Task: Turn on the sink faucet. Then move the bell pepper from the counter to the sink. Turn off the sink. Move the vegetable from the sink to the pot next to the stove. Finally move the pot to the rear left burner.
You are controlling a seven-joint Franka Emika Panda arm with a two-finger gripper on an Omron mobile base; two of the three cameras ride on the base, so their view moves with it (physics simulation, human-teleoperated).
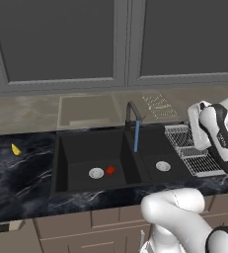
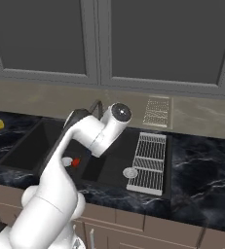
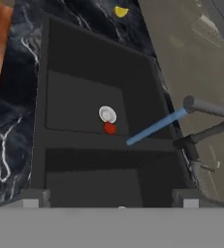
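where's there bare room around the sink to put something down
Bare counter runs left of the sink, between the yellow wedge and the front edge. Right side is bare too: the wire rack covers the right basin. The bell pepper and drain sit in the left basin.

free: left basin of sink (image 1: 61, 163) open above | obstacle: sink faucet (image 1: 131, 112), water stream (image 1: 136, 137) at divider
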